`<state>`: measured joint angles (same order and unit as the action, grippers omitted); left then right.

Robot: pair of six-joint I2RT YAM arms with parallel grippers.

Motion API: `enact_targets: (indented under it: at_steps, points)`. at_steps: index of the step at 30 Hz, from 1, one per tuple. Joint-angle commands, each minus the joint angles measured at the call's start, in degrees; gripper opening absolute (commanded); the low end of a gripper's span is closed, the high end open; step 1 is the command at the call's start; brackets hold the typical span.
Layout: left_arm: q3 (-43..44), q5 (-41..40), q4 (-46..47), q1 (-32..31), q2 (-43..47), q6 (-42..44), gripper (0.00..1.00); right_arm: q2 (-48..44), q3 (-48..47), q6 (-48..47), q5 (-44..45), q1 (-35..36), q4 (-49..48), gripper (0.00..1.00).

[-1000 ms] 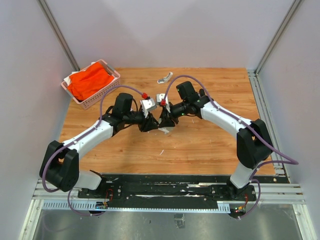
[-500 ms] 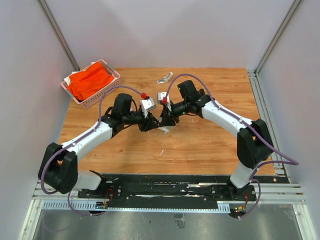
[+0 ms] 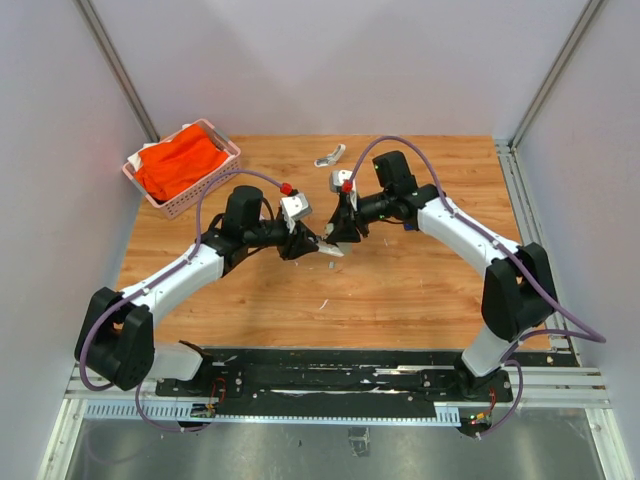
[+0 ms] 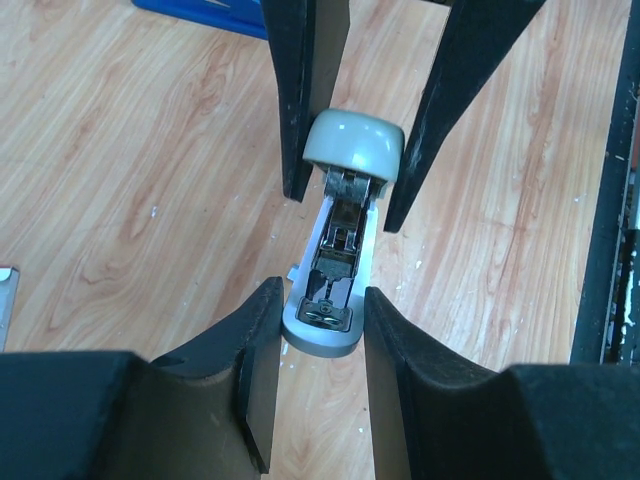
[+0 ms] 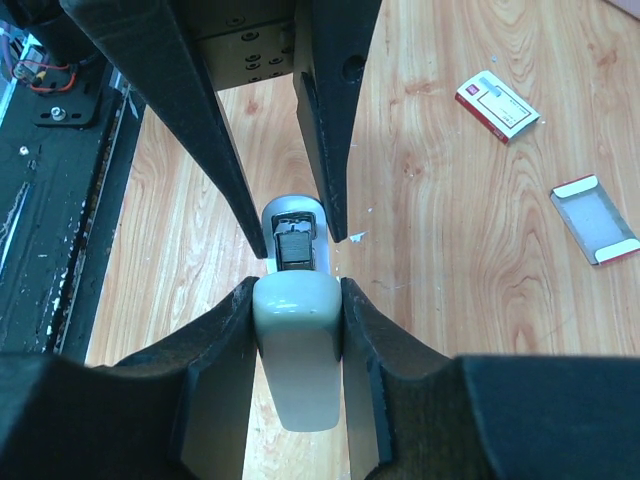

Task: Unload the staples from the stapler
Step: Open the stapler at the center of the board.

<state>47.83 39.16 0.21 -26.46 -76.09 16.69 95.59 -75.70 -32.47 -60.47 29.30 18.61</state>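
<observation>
The stapler (image 4: 332, 290) is pale grey in these views and is hanging above the table (image 3: 420, 290), near its middle, stretched between the two grippers. It is standing opened. Its rounded top arm (image 5: 297, 340) is swinging away from the base (image 4: 320, 335), and a metal channel (image 4: 336, 250) is showing between them. I cannot tell whether any staples are lying in that channel. No brand or writing is showing on the grey shell.

The left gripper (image 4: 320, 320) is pinching the base, its jaws pressing on both sides of the rounded end. The right gripper (image 5: 297, 300) is clamping the top arm the same way, its jaws closing on the smooth grey cap. In the top view the two grippers are meeting nose to nose, left (image 3: 305, 245) and right (image 3: 343, 235), with the stapler (image 3: 328, 247) bridging them.

On the wood beyond, a small white box (image 5: 497, 104) with a red mark is lying flat. Its print is too small to read. Near it a flat grey card (image 5: 595, 220) with red ends is lying, well apart from the stapler. A blue object (image 4: 200, 8) is showing at the edge of the left wrist view, cut off by the frame.

At the far left corner a pink basket (image 3: 205, 197) is holding an orange cloth (image 3: 180, 165).
</observation>
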Motion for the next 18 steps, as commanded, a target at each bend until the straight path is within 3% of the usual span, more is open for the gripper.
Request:
enact_targets:
  at_steps: [1, 7, 18]
  points:
    - [-1.16, -2.82, 2.26, 0.24, 1.73, 1.16, 0.00, -2.17, 0.08, 4.60, -2.73, -2.67, -1.08, 0.15]
    - [-1.59, -4.02, 3.22, 0.22, 2.11, 0.76, 0.00, -1.88, 0.41, 6.52, -4.24, -4.07, -2.53, 0.14]
    - [-2.32, -4.73, 5.76, 0.24, 0.83, -0.87, 0.00, -3.45, 1.99, 9.94, -5.29, -6.01, -6.38, 0.01]
